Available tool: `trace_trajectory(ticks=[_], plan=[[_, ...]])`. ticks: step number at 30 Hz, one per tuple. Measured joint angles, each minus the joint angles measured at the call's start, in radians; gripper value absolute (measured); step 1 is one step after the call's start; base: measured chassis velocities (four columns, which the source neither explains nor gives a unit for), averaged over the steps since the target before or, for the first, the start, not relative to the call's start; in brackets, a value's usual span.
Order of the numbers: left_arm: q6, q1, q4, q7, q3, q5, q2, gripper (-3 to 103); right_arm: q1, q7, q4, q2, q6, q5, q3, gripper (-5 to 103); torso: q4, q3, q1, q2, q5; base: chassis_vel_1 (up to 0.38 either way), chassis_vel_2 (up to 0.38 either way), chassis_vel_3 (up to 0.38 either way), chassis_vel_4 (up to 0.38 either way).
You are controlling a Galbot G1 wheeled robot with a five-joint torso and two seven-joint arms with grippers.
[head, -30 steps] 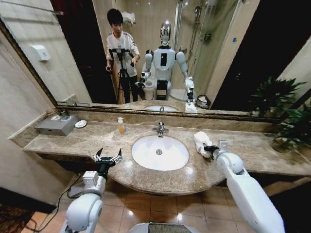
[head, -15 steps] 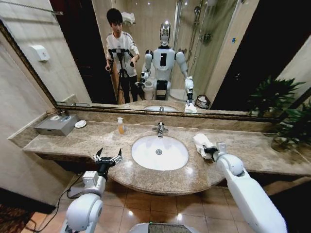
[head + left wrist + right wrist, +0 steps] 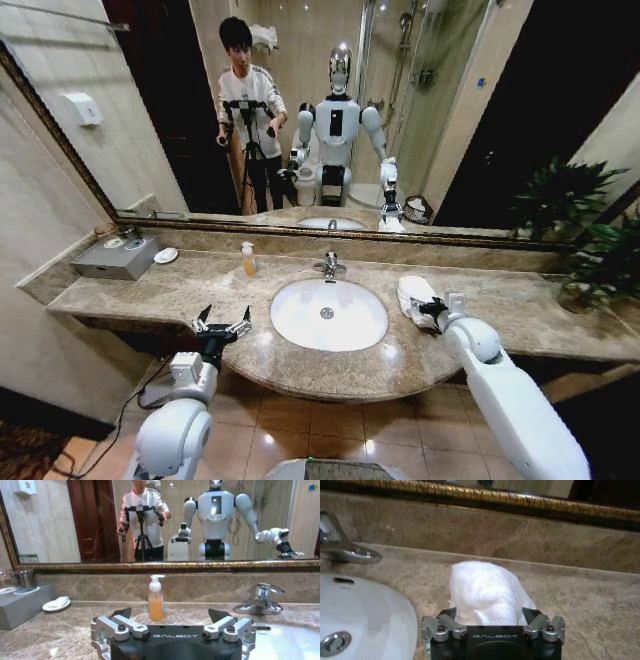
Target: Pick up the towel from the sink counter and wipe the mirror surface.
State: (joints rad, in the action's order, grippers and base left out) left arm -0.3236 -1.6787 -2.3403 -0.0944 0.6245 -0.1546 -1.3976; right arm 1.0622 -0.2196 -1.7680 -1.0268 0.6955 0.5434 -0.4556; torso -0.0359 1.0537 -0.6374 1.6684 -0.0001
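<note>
The white fluffy towel [image 3: 413, 291] lies bunched on the marble sink counter [image 3: 150, 292], just right of the oval basin [image 3: 329, 314]. My right gripper [image 3: 428, 308] is at the towel's near end. In the right wrist view the towel [image 3: 482, 587] fills the gap of the right gripper [image 3: 490, 612], whose jaws stand wide on either side of it. My left gripper [image 3: 222, 322] hovers open and empty over the counter's front edge, left of the basin. The wide mirror [image 3: 480, 120] in its bronze-gold frame covers the wall behind the counter.
A chrome tap [image 3: 329, 265] stands behind the basin, with a soap bottle [image 3: 248, 259] to its left. At the far left sit a grey box [image 3: 117, 257] and a small white dish [image 3: 166, 255]. A potted plant [image 3: 600, 265] fills the right end.
My right gripper has opened around the towel, letting go of it. The left arm has not moved.
</note>
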Motion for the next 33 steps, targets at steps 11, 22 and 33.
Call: trace_trajectory(ticks=[11,22,33], plan=[[0.0,0.0,0.0,0.0,0.0,0.0,0.0,100,0.078,0.02,-0.083,-0.029,-0.179,-0.059,-0.036,100,0.0001,0.0,0.0,0.0,0.0,0.0,0.0,0.0,0.0],[0.0,0.0,0.0,0.0,0.0,0.0,0.0,100,0.302,0.163,-0.211,-0.199,-0.544,-0.294,-0.143,100,0.0003,0.0,0.0,0.0,0.0001,0.0,0.0,0.0,0.0],[0.0,0.0,0.0,0.0,0.0,0.0,0.0,100,0.388,0.237,-0.238,-0.317,-0.69,-0.322,-0.168,100,0.0,0.0,0.0,0.0,-0.0001,0.0,0.0,0.0,0.0]])
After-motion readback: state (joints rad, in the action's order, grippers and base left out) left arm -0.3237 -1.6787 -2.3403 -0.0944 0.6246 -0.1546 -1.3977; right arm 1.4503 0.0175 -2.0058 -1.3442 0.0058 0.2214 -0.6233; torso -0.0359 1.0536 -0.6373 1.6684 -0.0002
